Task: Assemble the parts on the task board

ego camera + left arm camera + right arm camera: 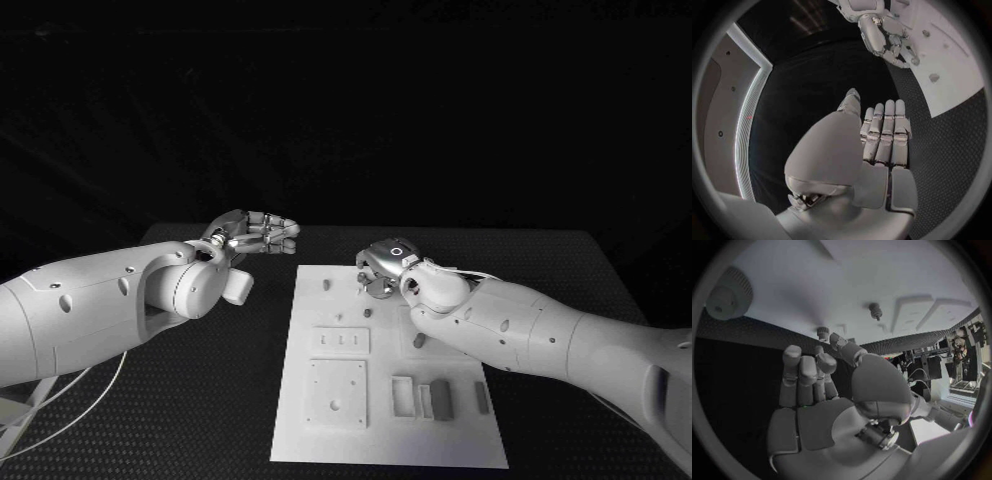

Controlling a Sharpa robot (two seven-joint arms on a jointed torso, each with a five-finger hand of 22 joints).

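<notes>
The white task board lies in the middle of the table. My right hand hangs over its far edge with fingers curled down. Its fingertips come close to a small peg standing in the board, and whether they pinch it I cannot tell. Another peg stands further in on the board. My left hand hovers off the board's far left corner, fingers stretched out and holding nothing. Grey block parts lie on the board's near right.
A square plate with holes and a smaller slotted plate sit on the board's left half. A round knob stands at the board's edge. Black table mat surrounds the board on both sides.
</notes>
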